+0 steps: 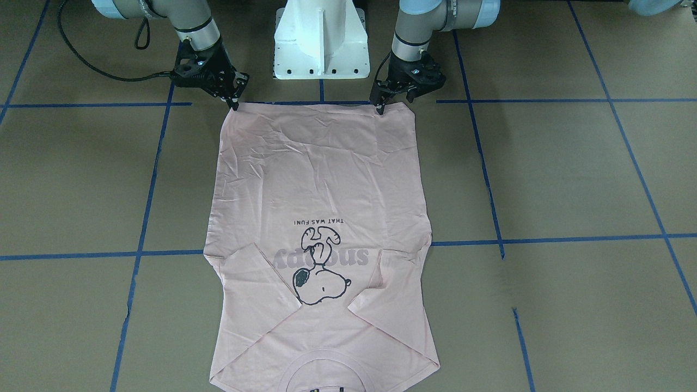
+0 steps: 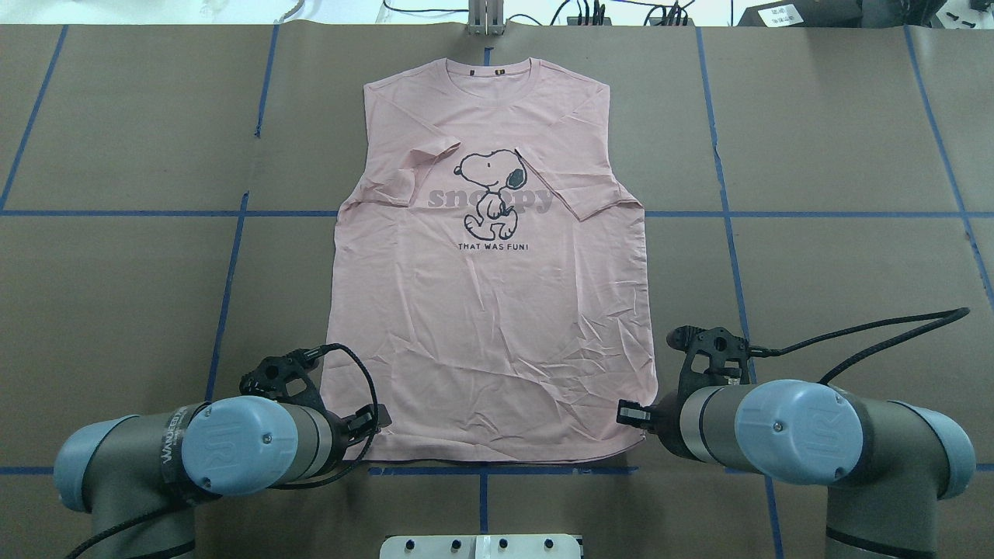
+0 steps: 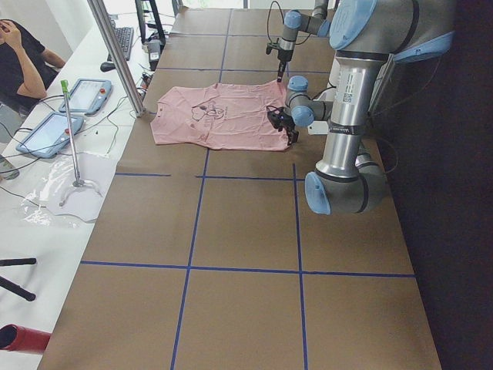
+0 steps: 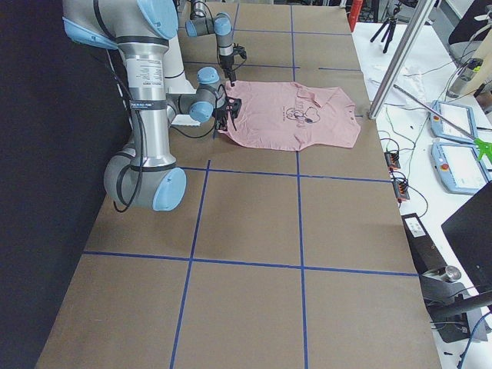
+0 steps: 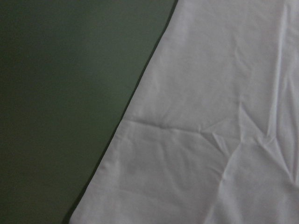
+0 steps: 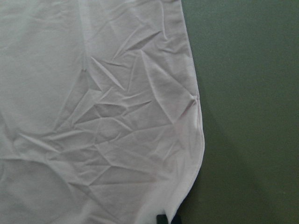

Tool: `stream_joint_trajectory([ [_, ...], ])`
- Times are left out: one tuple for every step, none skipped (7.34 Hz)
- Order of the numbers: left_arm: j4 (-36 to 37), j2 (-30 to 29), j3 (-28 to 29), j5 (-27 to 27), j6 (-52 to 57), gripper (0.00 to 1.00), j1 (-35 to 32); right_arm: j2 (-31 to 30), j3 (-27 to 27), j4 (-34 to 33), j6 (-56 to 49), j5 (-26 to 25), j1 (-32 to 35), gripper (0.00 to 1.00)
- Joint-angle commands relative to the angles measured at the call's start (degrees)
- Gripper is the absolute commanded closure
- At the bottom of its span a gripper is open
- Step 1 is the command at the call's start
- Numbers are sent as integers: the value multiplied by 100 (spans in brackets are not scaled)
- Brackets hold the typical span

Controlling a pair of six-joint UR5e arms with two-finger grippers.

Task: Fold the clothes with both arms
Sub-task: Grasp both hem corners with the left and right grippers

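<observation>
The pale pink T-shirt (image 1: 321,179) lies flat, print up, with both sleeves folded in over the chest and the neck at the far side (image 2: 497,326). My left gripper (image 1: 379,108) sits at the hem by the shirt's left bottom corner (image 2: 374,423), fingertips wide apart over the cloth. My right gripper (image 1: 235,103) is at the other hem corner (image 2: 630,414), and its tip shows on the hem edge in the right wrist view (image 6: 161,219). The left wrist view shows only the shirt's side edge (image 5: 210,140). The hem rests on the table.
The white pedestal base (image 1: 321,49) stands just behind the hem between the arms. Blue tape lines (image 2: 233,256) grid the brown table. A black cable (image 2: 854,334) loops off the right wrist. A metal pole (image 3: 115,54) and tablets (image 3: 85,96) stand beyond the neck end.
</observation>
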Motion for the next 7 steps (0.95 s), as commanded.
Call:
stream_joint_trajectory([
  [19,74,-2,40,-69,6,68,0,1,0,0,0,1,100],
  [19,126,16,119,-69,7,77,0,18,0,0,0,9,100],
  [19,196,16,128,-52,10,68,0,27,9,0,9,18,100],
  [19,275,42,128,-52,11,77,0,36,9,0,9,10,100],
  [10,319,25,137,-52,15,68,9,36,17,0,9,9,100],
  [10,320,16,137,-69,24,68,0,36,18,0,17,9,100],
  [10,311,-19,137,-69,44,77,0,36,18,0,18,18,100],
])
